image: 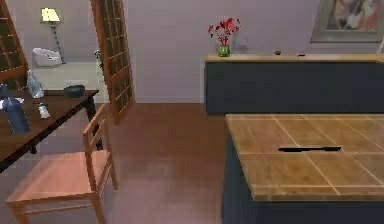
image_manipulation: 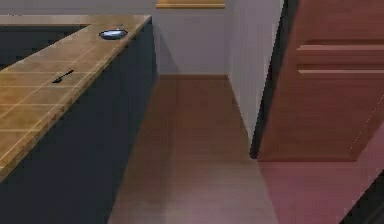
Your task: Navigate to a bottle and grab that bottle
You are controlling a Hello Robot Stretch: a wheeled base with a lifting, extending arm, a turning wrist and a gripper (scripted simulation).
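Looking ahead, the forward view has a dark table (image: 62,106) along its left side, and a tall dark blue bottle (image: 15,113) stands near the table's left edge. A paler bottle-shaped thing (image: 35,83) stands farther back on the same table, a small pale object (image: 44,111) lies between the two, and a dark bowl (image: 74,90) sits near the table's far right corner. A wooden chair (image: 68,168) stands just beside the table's near edge, turned toward it. Behind it a door with glass panes (image: 115,55) hangs ajar, and a floor lamp (image: 50,16) shows through the doorway. Against the back wall runs a dark counter (image: 290,90) with a wooden top; a vase of red flowers (image: 224,36) stands near its left end, below and left of a framed picture (image: 346,18). At the lower right a tiled worktop (image: 300,175) carries a thin dark object (image: 309,150) near its middle. In the arm side view, a tiled worktop (image_manipulation: 30,100) on a dark cabinet fills the left, with a thin dark object (image_manipulation: 63,75) near its middle and a small round dish (image_manipulation: 113,34) at its far corner. Reddish floor (image_manipulation: 190,150) runs beside it, and a wooden door (image_manipulation: 330,90) stands at the right. How the gripper stands cannot be told.
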